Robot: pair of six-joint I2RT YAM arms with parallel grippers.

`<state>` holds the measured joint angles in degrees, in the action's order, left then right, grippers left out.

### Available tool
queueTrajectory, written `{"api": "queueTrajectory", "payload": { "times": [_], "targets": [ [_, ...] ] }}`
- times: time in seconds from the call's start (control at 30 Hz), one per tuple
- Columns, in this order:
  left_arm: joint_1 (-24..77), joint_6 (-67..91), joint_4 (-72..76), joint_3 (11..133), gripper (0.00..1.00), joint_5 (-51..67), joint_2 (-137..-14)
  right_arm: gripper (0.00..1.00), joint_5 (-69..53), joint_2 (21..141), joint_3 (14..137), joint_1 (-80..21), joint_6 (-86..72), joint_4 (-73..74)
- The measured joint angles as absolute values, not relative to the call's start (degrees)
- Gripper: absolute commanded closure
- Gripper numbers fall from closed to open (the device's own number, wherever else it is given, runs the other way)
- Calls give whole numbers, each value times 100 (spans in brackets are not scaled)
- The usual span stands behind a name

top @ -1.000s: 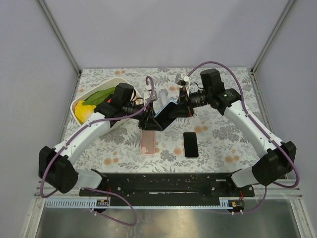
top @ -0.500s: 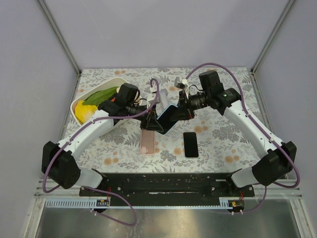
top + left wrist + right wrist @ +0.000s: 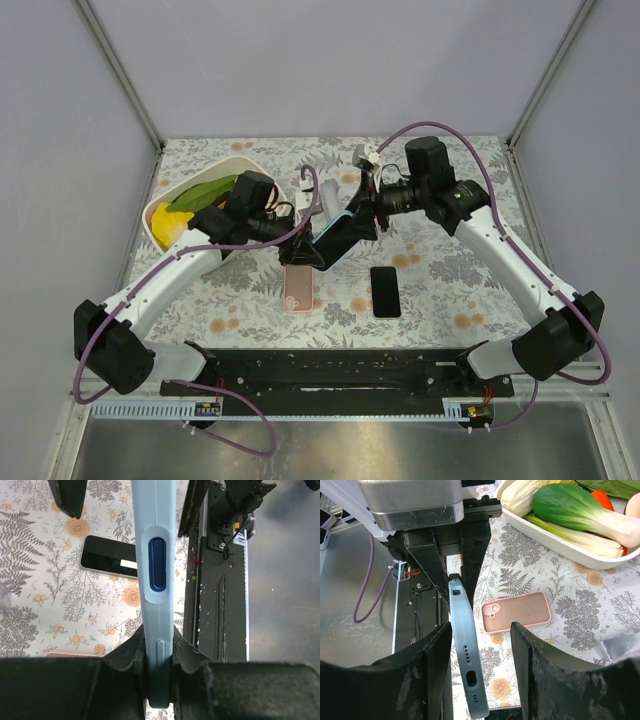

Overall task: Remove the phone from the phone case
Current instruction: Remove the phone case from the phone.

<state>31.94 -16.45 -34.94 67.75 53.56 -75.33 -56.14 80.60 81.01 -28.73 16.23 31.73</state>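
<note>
A light blue phone case (image 3: 333, 232) hangs in the air between the two arms, its dark face turned toward the right arm. My left gripper (image 3: 312, 250) is shut on its lower end; the left wrist view shows the case edge (image 3: 158, 575) clamped between the fingers (image 3: 125, 655). My right gripper (image 3: 352, 220) straddles the other end and is open. In the right wrist view the case (image 3: 465, 650) lies against the left finger (image 3: 432, 655), with a wide gap to the other. I cannot tell whether a phone sits inside.
A pink case (image 3: 298, 288) lies back up on the floral table, with a bare black phone (image 3: 386, 291) to its right. A white tray of vegetables (image 3: 240, 160) stands at the back left. Crumpled clear plastic (image 3: 308, 195) lies behind the grippers. The black rail (image 3: 330, 370) runs along the near edge.
The held blue case has tipped more upright and shifted slightly left. Both wrists have turned a little with it. The pink case and the black phone have not moved.
</note>
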Motion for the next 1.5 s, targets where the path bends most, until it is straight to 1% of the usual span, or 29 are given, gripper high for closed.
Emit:
{"api": "queueTrajectory", "payload": {
  "times": [0.23,0.27,0.33,0.5,0.6,0.67,0.73,0.77,0.8,1.13,1.5],
  "targets": [
    [3273,-1822,-3728,6777,100,5017,-7509,41,-5725,8278,8261,-2875,1317,3107],
    [3293,-1833,-3763,6777,100,4980,-7509,43,-5765,8322,8289,-2875,1282,3109],
    [3326,-1855,-3787,6777,100,4915,-7509,44,-5822,8388,8326,-2877,1212,3107],
    [3393,-1925,-3798,6777,100,4729,-7509,54,-6005,8479,8337,-2877,1039,3111],
    [3448,-1964,-3811,6777,100,4584,-7509,67,-6160,8578,8394,-2884,932,3129],
    [3476,-1986,-3822,6777,100,4447,-7509,78,-6265,8639,8416,-2888,851,3133],
    [3520,-2032,-3857,6777,100,4285,-7509,91,-6357,8702,8436,-2888,784,3157],
    [3548,-2038,-3892,6777,100,4226,-7507,97,-6429,8742,8455,-2888,773,3164],
    [3570,-2058,-3913,6777,100,4169,-7500,100,-6453,8785,8479,-2895,764,3203],
    [3806,-2117,-4143,6781,100,3343,-7303,100,-6573,9039,8576,-2923,563,3242],
    [4451,-2432,-4416,6770,100,1739,-6921,100,-7004,9323,8654,-2971,43,3238]
  ]
}}
